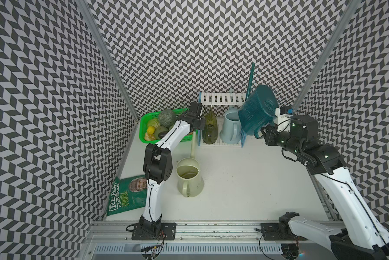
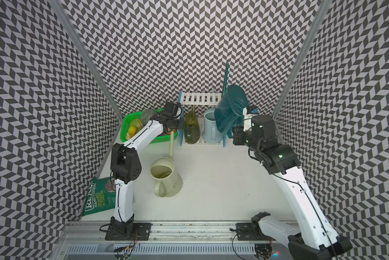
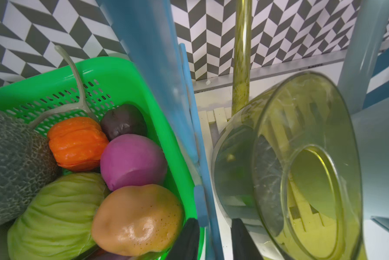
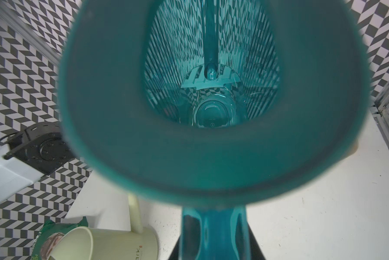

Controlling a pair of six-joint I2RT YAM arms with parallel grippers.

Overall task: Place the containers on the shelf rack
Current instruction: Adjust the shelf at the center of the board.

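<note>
Your right gripper is pinched on the handle of the dark teal can. The right wrist view shows a black finger on each side of that handle. The can hangs in the air, tilted, spout pointing up. In both top views it sits right of centre, overlapping the right end of the shelf rack. Can't tell if it touches the rack.

Your left gripper is at the rack's left side panel, between the green basket and the olive can. In the left wrist view its fingers stand narrowly apart. The blue panel edge lines up with the gap, and I can't tell whether they pinch it.

The olive can and the pale blue can are side by side on the lower shelf, olive on the left of the frame.

The cream can stands on the counter, left of centre, spout toward the rack. The snack bag lies lower left, against the wall.
</note>
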